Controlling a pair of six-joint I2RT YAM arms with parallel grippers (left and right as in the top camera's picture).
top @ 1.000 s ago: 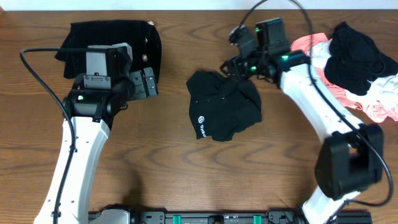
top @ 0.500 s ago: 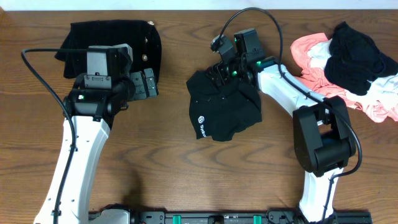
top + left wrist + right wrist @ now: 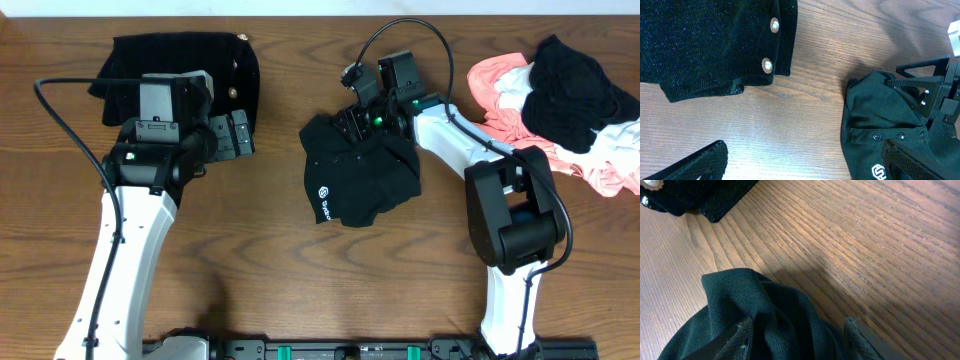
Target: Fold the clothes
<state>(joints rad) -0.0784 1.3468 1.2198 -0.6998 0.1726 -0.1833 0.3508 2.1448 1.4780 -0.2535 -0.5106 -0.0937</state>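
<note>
I have the crumpled black mesh-knit shirt with the small white logo (image 3: 358,178) lying in a loose heap near the middle of the brown wooden table (image 3: 300,290), logo side toward me. It sits well apart from the heap of pink, white and black garments (image 3: 570,110) at the right edge and from the flat black knit garment with pearl buttons (image 3: 180,60) at the far left.

The right gripper (image 3: 358,118) is down at the shirt's far edge. In its wrist view the jaws stand partly apart, astride a raised ridge of fabric (image 3: 765,320). Cloth lies between the fingers, but I see no pinch on it yet. The left gripper (image 3: 240,135) is spread wide and empty, hovering just beside the buttoned knit, with the shirt (image 3: 880,125) at the right of its view.

I judge this shirt light, limp and thin. It will drape and sag the instant I lift it, and it will not hold any shape. The mesh should give the pads decent friction, though a shallow bite on one layer could slip out. The small snaps below the collar mark the neckline, so I would take hold along that hem or at a shoulder seam, where the doubled fabric is thicker. With a second grip at the opposite corner I could spread it flat.
</note>
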